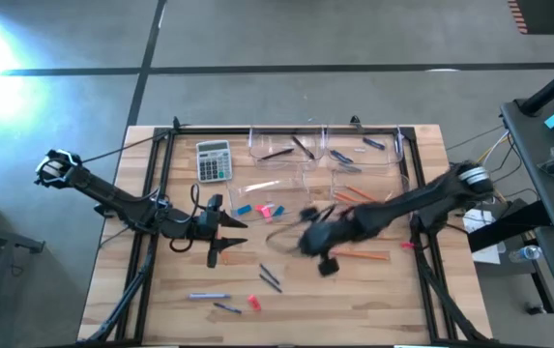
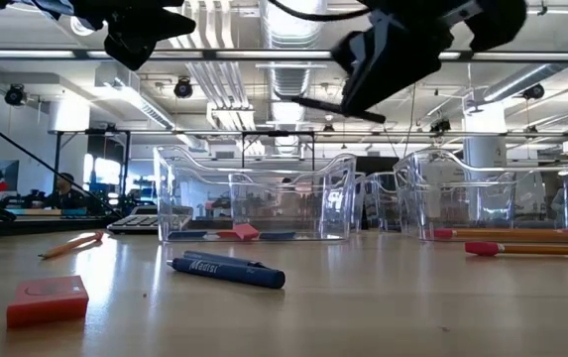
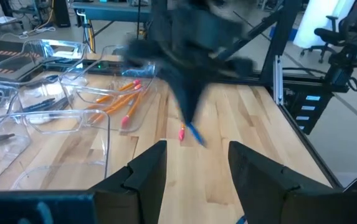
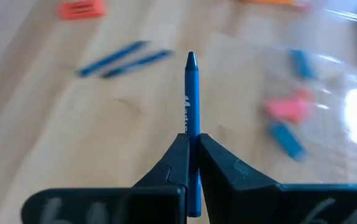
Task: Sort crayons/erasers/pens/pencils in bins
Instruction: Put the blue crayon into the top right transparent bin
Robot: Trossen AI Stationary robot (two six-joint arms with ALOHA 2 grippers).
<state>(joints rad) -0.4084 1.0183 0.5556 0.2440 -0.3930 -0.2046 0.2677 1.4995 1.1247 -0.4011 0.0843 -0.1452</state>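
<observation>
My right gripper [image 4: 192, 146] hangs over the middle of the table [image 1: 317, 240], shut on a blue crayon [image 4: 192, 93]. To its right in the right wrist view stands a clear bin [image 4: 328, 93] with blue and pink erasers [image 4: 288, 107]. My left gripper [image 1: 220, 232] waits open at the table's left, level, with nothing between its fingers [image 3: 144, 177]. Orange pencils [image 1: 352, 194] lie in another bin [image 1: 381, 190]; two more [image 1: 365, 256] lie on the wood. Dark pens [image 1: 278, 152] rest in the far bins. My right gripper pinches the crayon's wrapped shaft [image 4: 192, 127], about halfway along it, between its two fingers. The crayon lies across the fingers and its pointed tip [image 4: 191, 59] sticks out to one side of them. The fingers slant down from above. The crayon is lifted clear of the table.
A grey calculator [image 1: 213, 159] lies at the far left. Near the front edge lie blue crayons [image 1: 209, 296], dark pens [image 1: 270, 278] and a pink eraser [image 1: 254, 303]. In the low view a blue crayon [image 2: 226, 270] and a red eraser [image 2: 48, 297] lie close by.
</observation>
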